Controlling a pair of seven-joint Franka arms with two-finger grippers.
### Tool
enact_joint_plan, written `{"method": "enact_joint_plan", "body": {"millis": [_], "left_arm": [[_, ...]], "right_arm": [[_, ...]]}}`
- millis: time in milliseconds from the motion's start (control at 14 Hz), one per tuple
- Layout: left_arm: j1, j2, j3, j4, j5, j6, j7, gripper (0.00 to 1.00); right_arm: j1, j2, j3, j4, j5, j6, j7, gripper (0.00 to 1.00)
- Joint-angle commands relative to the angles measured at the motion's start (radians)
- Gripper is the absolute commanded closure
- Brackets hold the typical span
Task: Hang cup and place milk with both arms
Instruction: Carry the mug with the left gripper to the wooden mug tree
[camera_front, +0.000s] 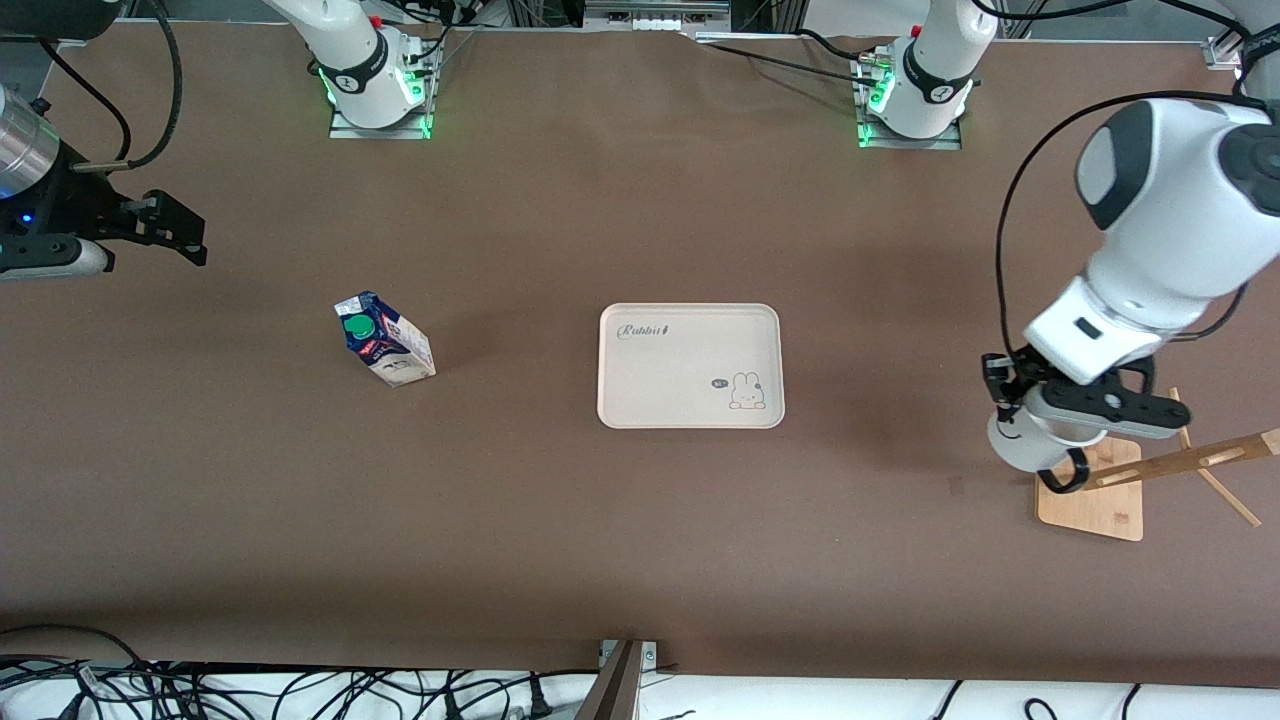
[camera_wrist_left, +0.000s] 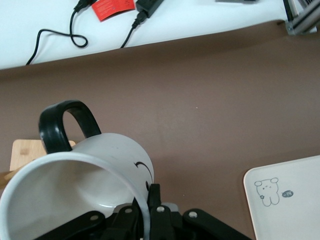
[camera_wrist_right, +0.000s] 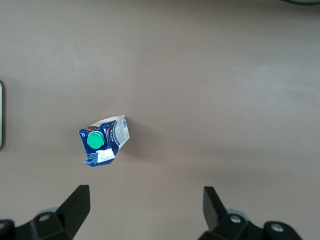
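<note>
The cup (camera_front: 1022, 447), white with a black handle (camera_front: 1066, 476), is held up in the air by my left gripper (camera_front: 1010, 400), whose jaws are shut on its rim. The cup is tilted on its side right beside the wooden rack (camera_front: 1092, 500), with the handle close to a rack peg (camera_front: 1190, 462). In the left wrist view the cup (camera_wrist_left: 107, 165) is at the lower left with its handle (camera_wrist_left: 62, 125) up, and the left gripper (camera_wrist_left: 148, 202) pinches its wall. The milk (camera_front: 385, 342) stands on the table toward the right arm's end. My right gripper (camera_front: 172, 232) is open and empty, high over the table; the right wrist view shows the milk (camera_wrist_right: 103, 140) off to one side of the right gripper (camera_wrist_right: 146, 200).
A cream tray (camera_front: 690, 330) with a rabbit print lies at the middle of the table, also in the left wrist view (camera_wrist_left: 300, 205). The rack's flat wooden base (camera_wrist_left: 25, 149) shows by the cup. Cables lie along the table's edge nearest the front camera.
</note>
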Motion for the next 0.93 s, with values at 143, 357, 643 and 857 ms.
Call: {"method": "enact_joint_plan", "body": {"millis": [143, 357, 643, 857], "left_arm": [[0.125, 0.005, 0.039, 0.086, -0.157, -0.110, 0.027, 1.00], [0.177, 0.020, 0.041, 0.089, -0.224, -0.115, 0.028, 1.00], [0.199, 0.039, 0.039, 0.087, -0.262, -0.112, 0.033, 1.00], [0.208, 0.043, 0.041, 0.087, -0.262, -0.110, 0.069, 1.00]], "right_arm": [[-0.007, 0.006, 0.010, 0.018, -0.017, -0.008, 0.000, 0.00], [-0.007, 0.006, 0.010, 0.018, -0.017, -0.006, 0.000, 0.00], [-0.006, 0.006, 0.010, 0.018, -0.017, -0.008, 0.000, 0.00], [-0.004, 0.006, 0.010, 0.018, -0.017, -0.008, 0.000, 0.00]]}}
